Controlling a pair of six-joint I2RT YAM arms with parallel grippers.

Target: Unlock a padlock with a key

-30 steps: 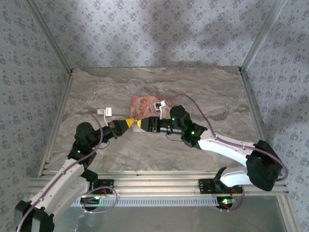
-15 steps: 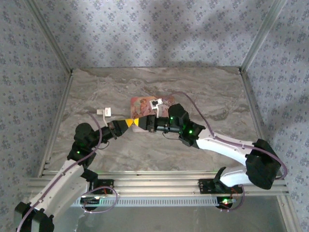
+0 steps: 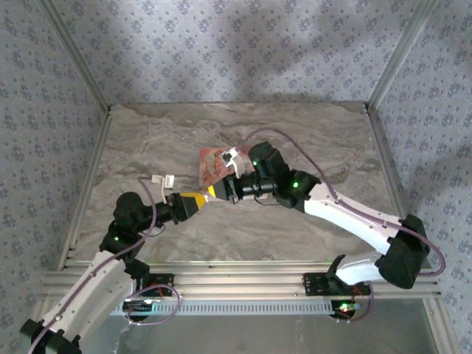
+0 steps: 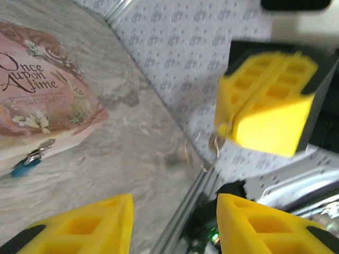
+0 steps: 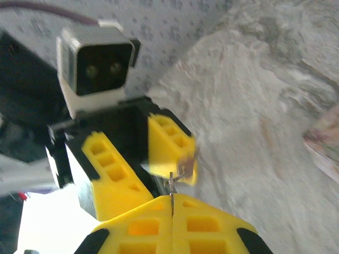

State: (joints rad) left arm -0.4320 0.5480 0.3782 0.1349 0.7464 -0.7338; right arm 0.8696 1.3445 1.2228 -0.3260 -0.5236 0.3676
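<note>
The right hand (image 4: 235,119) is closed on the small metal key (image 4: 214,144), which sticks out from its tips. The left hand (image 4: 174,211) faces it, open and empty. The padlock (image 4: 23,168) lies on the surface (image 4: 127,143) at 8 o'clock in the left wrist view, close against the pink box (image 4: 42,100). I think the left hand should first grip the padlock firmly, keyhole toward the key. The box may hinder this grasp. The small white piece (image 3: 164,179) at 10 o'clock from the left hand is its wrist camera.
</note>
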